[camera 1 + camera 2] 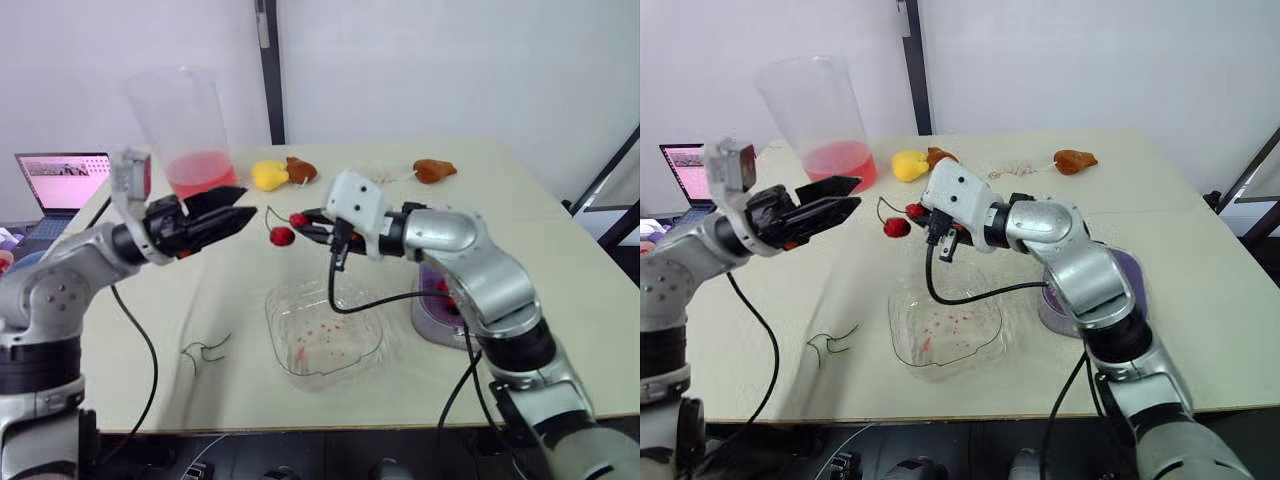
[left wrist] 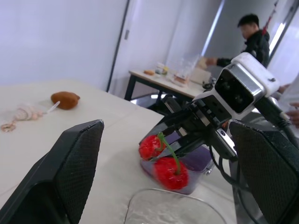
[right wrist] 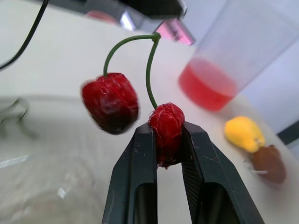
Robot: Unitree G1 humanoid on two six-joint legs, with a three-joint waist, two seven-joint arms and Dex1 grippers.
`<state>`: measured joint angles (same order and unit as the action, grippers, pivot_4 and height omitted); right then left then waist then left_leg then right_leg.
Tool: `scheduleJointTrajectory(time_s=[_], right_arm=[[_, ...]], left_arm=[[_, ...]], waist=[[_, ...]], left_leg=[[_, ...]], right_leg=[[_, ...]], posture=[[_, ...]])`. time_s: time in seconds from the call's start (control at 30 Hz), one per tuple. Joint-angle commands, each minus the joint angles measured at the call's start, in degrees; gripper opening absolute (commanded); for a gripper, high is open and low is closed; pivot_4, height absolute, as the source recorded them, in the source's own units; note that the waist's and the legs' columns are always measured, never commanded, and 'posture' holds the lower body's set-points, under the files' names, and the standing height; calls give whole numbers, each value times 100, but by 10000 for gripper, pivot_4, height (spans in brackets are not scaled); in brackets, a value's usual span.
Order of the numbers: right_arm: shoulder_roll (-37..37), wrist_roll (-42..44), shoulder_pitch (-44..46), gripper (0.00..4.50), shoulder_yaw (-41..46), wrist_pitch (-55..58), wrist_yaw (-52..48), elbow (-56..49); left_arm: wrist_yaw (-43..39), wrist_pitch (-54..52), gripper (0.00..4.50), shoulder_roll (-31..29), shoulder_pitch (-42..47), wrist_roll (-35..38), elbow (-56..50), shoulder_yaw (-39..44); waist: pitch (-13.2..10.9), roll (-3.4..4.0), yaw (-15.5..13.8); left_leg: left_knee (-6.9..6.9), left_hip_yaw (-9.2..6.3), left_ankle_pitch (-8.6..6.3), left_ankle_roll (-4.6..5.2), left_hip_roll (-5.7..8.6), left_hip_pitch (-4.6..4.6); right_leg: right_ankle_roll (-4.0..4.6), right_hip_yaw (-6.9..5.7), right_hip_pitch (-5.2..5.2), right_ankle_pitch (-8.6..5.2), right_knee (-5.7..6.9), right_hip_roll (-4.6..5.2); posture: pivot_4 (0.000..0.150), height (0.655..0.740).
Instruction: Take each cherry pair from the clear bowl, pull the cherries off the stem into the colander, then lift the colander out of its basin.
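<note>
A pair of red cherries joined by a green stem [image 3: 149, 60] hangs above the table, just past the clear bowl [image 1: 325, 335]. My right gripper [image 1: 303, 220] is shut on one cherry [image 3: 167, 125]; the other cherry [image 3: 110, 102] dangles free beside it. My left gripper [image 1: 250, 202] is open, a short way to the left of the pair and a little higher, its fingers [image 2: 70, 172] pointing at the cherries [image 2: 170, 172]. The bowl holds red juice spots. The purple basin with the colander [image 1: 437, 318] sits behind my right forearm, mostly hidden.
A tall clear jug with red liquid [image 1: 190, 130] stands at the back left. A yellow pear-shaped piece [image 1: 267, 175] and brown pieces [image 1: 435, 170] lie at the back. Loose stems [image 1: 205, 350] lie front left. A laptop [image 1: 65, 180] is off the table's left. A person [image 2: 254, 37] stands far off.
</note>
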<state>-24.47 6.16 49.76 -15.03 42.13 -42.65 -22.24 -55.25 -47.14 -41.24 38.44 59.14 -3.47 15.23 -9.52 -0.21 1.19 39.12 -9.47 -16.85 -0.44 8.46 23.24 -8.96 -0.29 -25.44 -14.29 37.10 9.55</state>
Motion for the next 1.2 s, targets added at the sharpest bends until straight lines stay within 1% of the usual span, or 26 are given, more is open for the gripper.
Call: scheduleJointTrajectory(time_s=[0.03,0.13,0.23,0.3,0.5,0.6,0.7,0.8,1.1,1.2], right_arm=[[-225,-1141,-287,6298,-437,-1043,798,-341],[-351,-2089,-560,6298,-731,-1636,1479,-253],[-483,-2848,-747,6298,-952,-2148,1847,-182],[-490,-3238,-827,6298,-991,-2284,2025,-184],[-429,-3699,-898,6298,-835,-2520,2059,-190],[-463,-3943,-907,6298,-837,-2695,2030,-170],[-477,-4114,-955,5944,-800,-2843,2002,-139],[-408,-4181,-977,5944,-719,-2906,1955,-137],[-265,-4304,-1012,5944,-587,-2999,1846,-126],[-237,-4307,-1027,5944,-555,-3035,1799,-124]], left_arm=[[-140,99,45000,47,423,-302,197,-270],[-333,248,45000,107,668,-571,367,-497],[-391,419,45000,272,830,-844,473,-697],[-435,497,45000,406,900,-953,487,-792],[-406,712,45000,716,1051,-1302,590,-944],[-441,708,45000,774,1085,-1396,630,-978],[-405,664,36213,799,1180,-1432,779,-913],[-435,671,22313,737,1167,-1555,784,-975],[-413,493,22313,803,1106,-1483,679,-909],[-377,443,13361,833,1124,-1451,712,-878]], waist=[[0,0,-17],[0,-1,-7],[0,-1,2],[0,-1,-1],[1,-1,-2],[1,-1,-2],[1,-1,-2],[1,-1,0],[1,-2,-1],[1,-2,-1]], left_leg=[[1,0,0,0,0,0],[5,2,0,0,6,0],[3,2,1,-1,5,0],[3,3,1,-1,4,0],[3,2,1,-1,3,0],[4,3,1,-1,3,0],[4,2,1,-1,3,0],[4,2,1,-1,3,0],[4,2,1,-1,3,0],[4,2,1,-1,3,0]], right_leg=[[0,0,0,0,0,-1],[0,0,-1,0,0,0],[0,0,-4,0,0,-1],[0,0,-4,0,0,-1],[0,0,-3,0,-1,-3],[0,0,-1,0,-1,-3],[0,0,-2,0,-1,-3],[0,0,-1,0,-1,-3],[0,0,-1,0,0,-3],[0,0,-1,0,0,-3]], posture=[[1500,7400],[1500,7400],[1500,7400],[1500,7400],[1500,7400],[1500,7400],[1500,7400],[1500,7400],[1500,7400],[1500,7400]])
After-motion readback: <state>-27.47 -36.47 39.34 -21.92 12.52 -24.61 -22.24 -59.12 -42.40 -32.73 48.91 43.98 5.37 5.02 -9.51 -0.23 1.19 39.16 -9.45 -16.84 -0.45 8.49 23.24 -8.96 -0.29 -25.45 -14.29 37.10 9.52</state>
